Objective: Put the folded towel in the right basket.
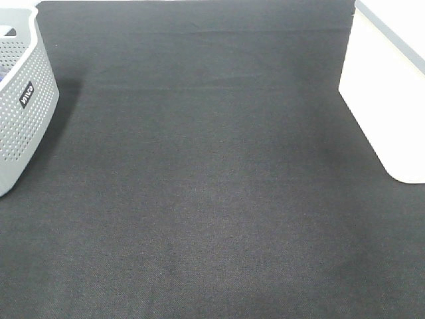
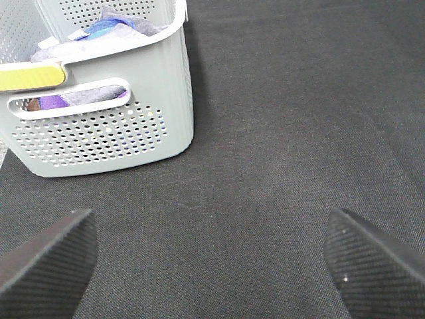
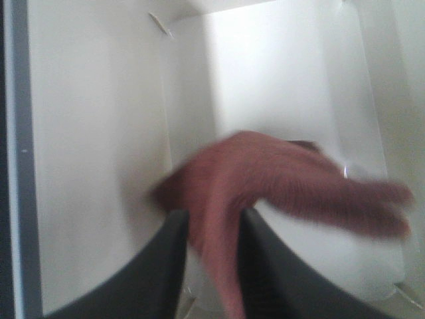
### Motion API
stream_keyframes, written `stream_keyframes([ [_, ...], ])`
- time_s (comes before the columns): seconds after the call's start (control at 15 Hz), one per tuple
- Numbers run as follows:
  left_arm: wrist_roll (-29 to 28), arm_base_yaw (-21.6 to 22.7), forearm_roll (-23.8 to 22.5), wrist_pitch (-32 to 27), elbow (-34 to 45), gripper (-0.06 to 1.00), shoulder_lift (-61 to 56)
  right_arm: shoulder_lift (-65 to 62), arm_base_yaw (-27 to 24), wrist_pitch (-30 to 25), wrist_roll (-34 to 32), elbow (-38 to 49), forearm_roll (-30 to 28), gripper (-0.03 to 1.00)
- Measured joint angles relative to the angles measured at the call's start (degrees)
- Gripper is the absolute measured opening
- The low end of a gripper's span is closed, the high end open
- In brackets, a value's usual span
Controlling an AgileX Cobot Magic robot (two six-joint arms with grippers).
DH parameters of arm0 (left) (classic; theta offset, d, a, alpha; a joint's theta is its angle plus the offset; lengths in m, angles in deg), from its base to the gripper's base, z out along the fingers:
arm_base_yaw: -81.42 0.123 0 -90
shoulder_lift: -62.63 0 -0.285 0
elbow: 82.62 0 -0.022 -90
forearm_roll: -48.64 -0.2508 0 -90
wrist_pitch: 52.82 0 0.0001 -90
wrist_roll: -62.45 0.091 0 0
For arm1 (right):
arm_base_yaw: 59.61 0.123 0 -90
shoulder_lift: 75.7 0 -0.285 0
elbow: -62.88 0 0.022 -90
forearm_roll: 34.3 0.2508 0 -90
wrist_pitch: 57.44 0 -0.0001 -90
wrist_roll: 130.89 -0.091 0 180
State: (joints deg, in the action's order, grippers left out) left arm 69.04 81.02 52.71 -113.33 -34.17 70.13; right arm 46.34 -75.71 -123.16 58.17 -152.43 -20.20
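Towel (image 3: 279, 179) just released by R gripper (image 3: 212, 232) over basket (image 3: 99, 133).

The tabletop (image 1: 212, 199) is covered in black, finely woven cloth. The left basket (image 1: 23, 113) is pale grey, dotted with rows of small holes, with a black label in white letters; purple and blue fabric (image 2: 109, 26) lies inside it. The right basket (image 1: 392, 93) is plain white. The towel (image 3: 279, 179) is reddish brown. Both grippers' jaws are black.
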Motion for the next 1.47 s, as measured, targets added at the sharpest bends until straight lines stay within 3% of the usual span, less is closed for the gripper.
stream_keyframes([
  [0.2, 0.00, 0.00, 0.00, 0.00, 0.00, 0.88, 0.00, 0.46, 0.00, -0.06, -1.09, 0.00, 0.00, 0.65],
  [0.27, 0.00, 0.00, 0.00, 0.00, 0.00, 0.88, 0.00, 0.40, 0.00, -0.29, -1.09, 0.00, 0.86, 0.68],
  [0.53, 0.00, 0.00, 0.00, 0.00, 0.00, 0.88, 0.00, -1.60, 1.03, -3.50, -1.15, 0.00, 8.14, 0.70],
  [1.0, 0.00, 0.00, 0.00, 0.00, 0.00, 0.88, 0.00, -11.40, 14.04, -3.72, -1.15, 1.20, -0.29, 0.71],
  [1.13, 0.00, 0.00, 0.00, 0.00, 0.00, 0.88, 0.00, -17.88, 16.73, -3.67, -1.20, 7.45, -1.83, 0.71],
  [1.47, 0.00, 0.00, 0.00, 0.00, 0.00, 0.88, 0.00, -31.05, 16.73, -3.72, -1.55, 26.07, -5.67, 0.71],
])
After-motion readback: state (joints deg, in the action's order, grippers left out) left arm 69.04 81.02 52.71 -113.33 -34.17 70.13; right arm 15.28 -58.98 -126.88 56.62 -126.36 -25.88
